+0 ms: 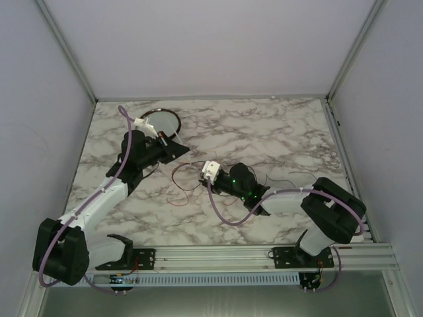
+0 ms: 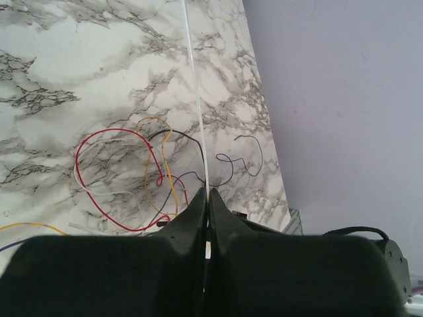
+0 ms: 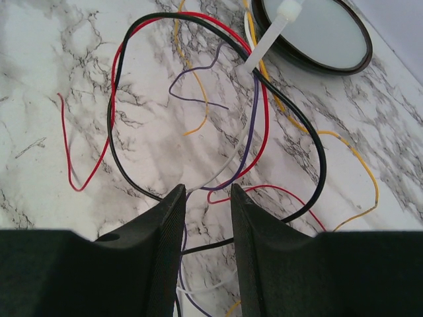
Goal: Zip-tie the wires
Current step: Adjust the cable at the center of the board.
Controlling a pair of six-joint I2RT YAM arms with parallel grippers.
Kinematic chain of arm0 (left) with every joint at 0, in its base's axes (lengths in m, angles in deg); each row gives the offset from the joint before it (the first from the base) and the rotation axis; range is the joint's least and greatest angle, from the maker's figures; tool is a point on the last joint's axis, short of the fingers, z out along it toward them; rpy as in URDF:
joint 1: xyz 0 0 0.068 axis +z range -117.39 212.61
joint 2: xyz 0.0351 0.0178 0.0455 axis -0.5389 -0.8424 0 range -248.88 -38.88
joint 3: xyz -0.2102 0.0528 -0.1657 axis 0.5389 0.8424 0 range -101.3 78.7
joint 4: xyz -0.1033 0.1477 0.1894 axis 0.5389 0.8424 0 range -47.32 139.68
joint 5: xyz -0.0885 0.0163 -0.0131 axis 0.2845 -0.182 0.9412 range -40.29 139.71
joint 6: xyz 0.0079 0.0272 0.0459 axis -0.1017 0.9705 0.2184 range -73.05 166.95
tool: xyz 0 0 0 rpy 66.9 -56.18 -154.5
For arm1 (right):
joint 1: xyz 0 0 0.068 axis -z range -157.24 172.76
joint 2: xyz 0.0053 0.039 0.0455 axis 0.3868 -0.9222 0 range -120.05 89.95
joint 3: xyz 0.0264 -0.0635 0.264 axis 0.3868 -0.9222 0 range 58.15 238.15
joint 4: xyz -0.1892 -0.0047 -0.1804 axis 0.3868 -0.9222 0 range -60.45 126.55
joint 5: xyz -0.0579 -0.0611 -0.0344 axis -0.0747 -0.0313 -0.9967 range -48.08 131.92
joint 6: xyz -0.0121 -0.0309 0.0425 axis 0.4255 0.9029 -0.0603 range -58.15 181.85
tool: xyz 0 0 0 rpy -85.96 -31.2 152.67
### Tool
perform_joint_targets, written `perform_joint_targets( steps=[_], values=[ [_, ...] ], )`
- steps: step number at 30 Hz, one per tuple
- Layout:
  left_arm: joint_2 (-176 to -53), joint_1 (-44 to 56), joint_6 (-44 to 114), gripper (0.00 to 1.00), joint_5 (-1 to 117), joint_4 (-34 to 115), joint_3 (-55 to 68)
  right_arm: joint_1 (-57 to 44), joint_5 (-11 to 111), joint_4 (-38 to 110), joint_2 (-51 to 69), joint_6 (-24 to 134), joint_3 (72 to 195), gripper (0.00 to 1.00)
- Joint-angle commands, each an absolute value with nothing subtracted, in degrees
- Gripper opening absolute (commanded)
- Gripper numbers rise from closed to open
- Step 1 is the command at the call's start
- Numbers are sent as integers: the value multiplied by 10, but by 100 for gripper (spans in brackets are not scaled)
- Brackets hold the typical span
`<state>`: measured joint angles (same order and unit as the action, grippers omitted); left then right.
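The wires point(image 3: 198, 105) lie in a loose tangle of red, black, purple, yellow and white strands on the marble table point(image 1: 277, 132); they also show in the top view point(image 1: 182, 183) and the left wrist view point(image 2: 125, 172). My right gripper point(image 3: 207, 189) hovers low over them, open, with white, purple and black strands running between its fingers. My left gripper point(image 2: 206, 191) is shut on a thin white zip tie point(image 2: 196, 92), which runs straight out from its tips. The zip tie's far end point(image 3: 271, 34) reaches over the tangle. In the top view, the left gripper point(image 1: 180, 149) sits just above and left of the right gripper point(image 1: 200, 178).
A round dark-rimmed dish point(image 1: 162, 122) stands at the back left, just beyond the left gripper, and shows in the right wrist view point(image 3: 317, 33). Lilac cables point(image 1: 231, 218) loop along both arms. Walls close in the table on three sides.
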<state>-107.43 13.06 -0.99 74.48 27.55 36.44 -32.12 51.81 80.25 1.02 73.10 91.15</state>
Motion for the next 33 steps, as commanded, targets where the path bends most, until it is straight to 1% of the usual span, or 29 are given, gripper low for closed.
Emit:
perform_joint_targets(
  steps=[1, 8, 11, 16, 19, 22, 33],
  values=[
    [-1056, 125, -14, 0, 742, 265, 365, -317, 525, 827, 3, 721, 939, 33],
    [-1058, 122, -10, 0, 731, 270, 366, -316, 514, 822, 26, 717, 919, 35],
    [-1059, 122, -3, 0, 722, 278, 362, -315, 522, 791, 66, 712, 905, 38],
    [-1064, 123, -1, 0, 720, 279, 357, -323, 532, 696, 142, 720, 873, 38],
    [-1064, 123, -2, 0, 719, 280, 356, -330, 542, 708, 167, 716, 841, 38],
    [-1063, 122, -4, 0, 717, 279, 356, -339, 558, 736, 149, 718, 828, 38],
    [-1059, 122, -8, 0, 717, 279, 355, -364, 578, 785, 30, 745, 872, 37]
  ],
)
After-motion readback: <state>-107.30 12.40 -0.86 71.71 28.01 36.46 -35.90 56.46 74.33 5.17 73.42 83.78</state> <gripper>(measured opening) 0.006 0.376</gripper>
